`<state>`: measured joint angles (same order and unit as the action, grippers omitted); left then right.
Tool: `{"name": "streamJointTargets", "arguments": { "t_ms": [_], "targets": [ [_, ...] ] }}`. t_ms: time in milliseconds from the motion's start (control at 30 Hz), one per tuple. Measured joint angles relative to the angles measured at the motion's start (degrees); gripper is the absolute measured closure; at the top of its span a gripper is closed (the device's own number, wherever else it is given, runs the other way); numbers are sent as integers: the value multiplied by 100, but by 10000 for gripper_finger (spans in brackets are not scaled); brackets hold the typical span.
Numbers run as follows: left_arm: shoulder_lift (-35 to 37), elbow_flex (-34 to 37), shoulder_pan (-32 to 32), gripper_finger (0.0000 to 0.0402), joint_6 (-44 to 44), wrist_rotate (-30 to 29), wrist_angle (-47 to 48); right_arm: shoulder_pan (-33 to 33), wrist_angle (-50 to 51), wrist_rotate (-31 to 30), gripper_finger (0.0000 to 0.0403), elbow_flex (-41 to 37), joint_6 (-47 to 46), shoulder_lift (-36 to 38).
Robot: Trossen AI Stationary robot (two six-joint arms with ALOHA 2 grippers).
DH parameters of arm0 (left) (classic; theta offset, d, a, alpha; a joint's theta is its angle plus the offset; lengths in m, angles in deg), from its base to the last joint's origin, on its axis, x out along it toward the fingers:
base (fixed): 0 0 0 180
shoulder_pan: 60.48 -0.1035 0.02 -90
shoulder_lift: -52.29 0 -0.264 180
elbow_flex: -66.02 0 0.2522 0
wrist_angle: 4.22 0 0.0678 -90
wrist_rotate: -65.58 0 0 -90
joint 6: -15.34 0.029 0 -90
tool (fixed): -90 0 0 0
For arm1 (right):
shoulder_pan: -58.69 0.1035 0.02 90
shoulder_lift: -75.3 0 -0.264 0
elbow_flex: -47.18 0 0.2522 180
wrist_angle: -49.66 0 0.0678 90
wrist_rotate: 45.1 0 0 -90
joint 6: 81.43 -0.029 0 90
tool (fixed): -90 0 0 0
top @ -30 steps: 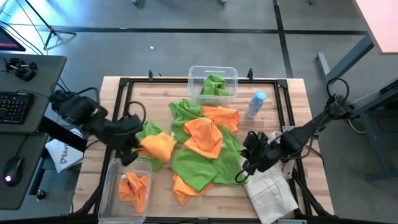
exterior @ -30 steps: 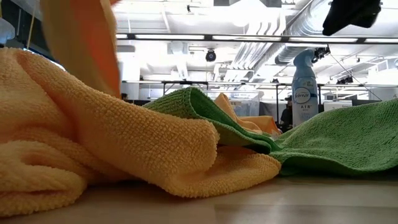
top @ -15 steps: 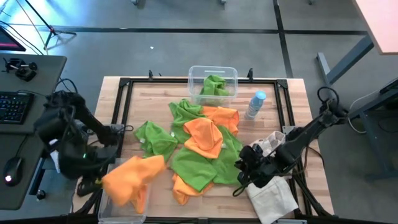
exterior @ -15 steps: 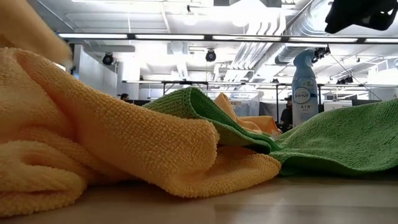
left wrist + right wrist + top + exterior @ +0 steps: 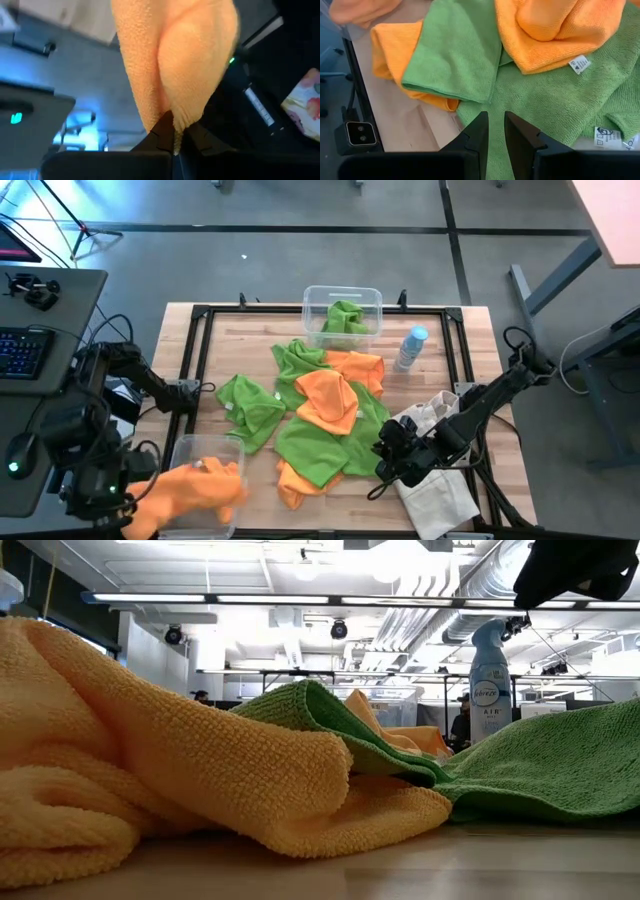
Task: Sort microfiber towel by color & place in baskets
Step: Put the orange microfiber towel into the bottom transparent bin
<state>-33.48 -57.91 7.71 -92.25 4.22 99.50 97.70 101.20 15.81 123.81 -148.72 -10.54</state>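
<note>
So your wooden bench (image 5: 240,345) has most of the work left on it. The big mixed heap of soft orange and green microfiber towels (image 5: 320,415) sits in the middle, at least half a dozen cloths overlapping, with one green one (image 5: 250,402) lying a bit apart toward the left arm's side.

The clear plastic basket at the far edge (image 5: 342,298) holds one bunched green towel, so that's clearly your green bin. The second clear basket at the near-left corner (image 5: 192,448) has orange in it. I'd call it a quarter done at best.

The off-white fabric tote bag (image 5: 438,490) lies at the near-right corner, and the small clear bottle with the blue cap (image 5: 411,347) stands near the far-right edge. Both are out of the sorting.

Your left gripper (image 5: 173,134) is clamped shut on the bright orange towel (image 5: 185,492), which hangs right over the near-left basket, spilling past its left rim. Your right gripper (image 5: 492,131) hovers over the heap's right edge with its fingers a narrow gap apart, holding nothing.

Compared with a second ago: the orange towel was up by the heap's left side and has swung down over the basket, with the left arm pulling back off the bench. The right arm has crept slightly toward the near edge.
</note>
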Motion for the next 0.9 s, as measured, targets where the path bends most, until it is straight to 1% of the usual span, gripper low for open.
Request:
{"name": "streamJointTargets", "arguments": {
  "t_ms": [133, 233, 300, 367, 567, 633, 700, 833, 900],
  "targets": [
    [66, 0, 135, 401, -426, 23, 8, 0, 2, -177, 348, 0, 6, 0],
    [103, 0, 162, 401, -435, -243, 7, 0, 4, -299, 348, 0, 13, 0],
    [123, 0, 158, 401, -188, -661, 5, 0, 6, -355, 348, 0, 20, 0],
    [134, 0, 82, 401, 236, -1226, 5, 0, 7, -376, 348, 0, 20, 0],
    [128, 18, -386, 401, 1765, -3107, -7, 0, 11, -378, 348, 0, 70, 0],
    [128, 179, -602, 401, 2278, -3402, 0, 0, 9, -378, 348, 0, 131, 0],
    [118, 510, -802, 401, 2753, -3280, -10, 0, 11, -376, 348, 0, 159, 0],
    [40, 1533, -1062, 401, 3649, -2324, -4, 0, 11, -376, 348, 0, 156, 0],
    [-10, 2074, -1081, 401, 3914, -2059, -46, 0, 11, -376, 348, 0, 161, 0]
  ]
}}
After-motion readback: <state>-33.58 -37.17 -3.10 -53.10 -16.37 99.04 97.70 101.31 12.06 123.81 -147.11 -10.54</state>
